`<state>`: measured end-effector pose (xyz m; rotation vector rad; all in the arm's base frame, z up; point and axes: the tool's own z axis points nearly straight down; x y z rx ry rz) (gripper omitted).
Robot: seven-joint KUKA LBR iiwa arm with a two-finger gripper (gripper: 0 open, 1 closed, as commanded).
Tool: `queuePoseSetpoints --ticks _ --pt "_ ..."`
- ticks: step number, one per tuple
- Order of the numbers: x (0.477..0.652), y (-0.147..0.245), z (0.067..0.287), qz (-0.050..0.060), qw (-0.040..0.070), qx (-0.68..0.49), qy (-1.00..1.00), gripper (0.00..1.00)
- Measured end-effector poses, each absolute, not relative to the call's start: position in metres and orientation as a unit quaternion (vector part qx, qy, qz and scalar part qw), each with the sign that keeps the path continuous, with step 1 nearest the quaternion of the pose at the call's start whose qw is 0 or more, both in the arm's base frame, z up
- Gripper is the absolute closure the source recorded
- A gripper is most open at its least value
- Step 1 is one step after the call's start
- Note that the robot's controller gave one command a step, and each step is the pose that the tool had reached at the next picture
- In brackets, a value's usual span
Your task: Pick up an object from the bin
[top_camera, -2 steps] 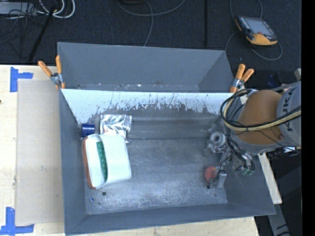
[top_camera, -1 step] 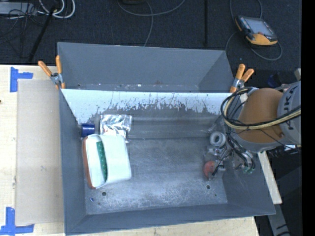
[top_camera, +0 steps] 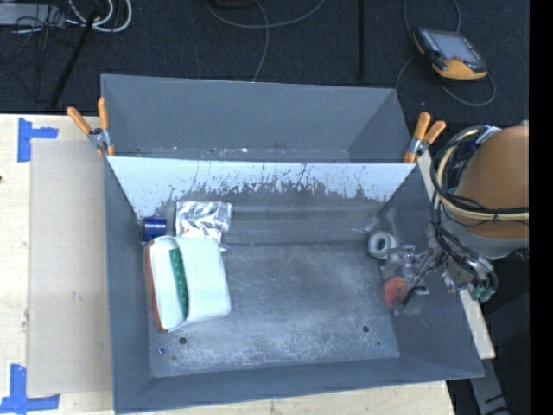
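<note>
Here's the grey metal bin (top_camera: 294, 318), seen from above, and the arm (top_camera: 484, 232) reaches in from the right of the frame. Its rounded orange cover (top_camera: 505, 175) sits out past the bin's right wall, wrapped in dark cables (top_camera: 449, 223).

The gripper (top_camera: 408, 277) is down low at the right side of the bin floor, close against the foot of the right wall. Right at its tip, on the lower left side, there's a small red thing (top_camera: 395, 291), and that's the one to watch. It touches or nearly touches the gripper, but I can't tell whether it is actually gripped or just lying on the floor underneath. I can't tell either whether the gripper is wide or narrow, as the metalwork there is too tangled to read.

Just above and to the left of the gripper sits a pale ring (top_camera: 378, 244), close by but apart from the red thing.

Across at the left side, well away, a white box (top_camera: 197, 284) with a green stripe and an orange edge lies on the floor. A crumpled foil packet (top_camera: 205, 219) touches its upper end, and a small blue cylinder (top_camera: 155, 227) sits just beside the packet, on the left.
</note>
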<state>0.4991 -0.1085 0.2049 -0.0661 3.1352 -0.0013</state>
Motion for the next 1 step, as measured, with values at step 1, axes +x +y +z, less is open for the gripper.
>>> queuePoseSetpoints --ticks 1 --pt "0.5357 -0.0908 0.2125 0.000 0.002 -0.074 0.997 1.00"
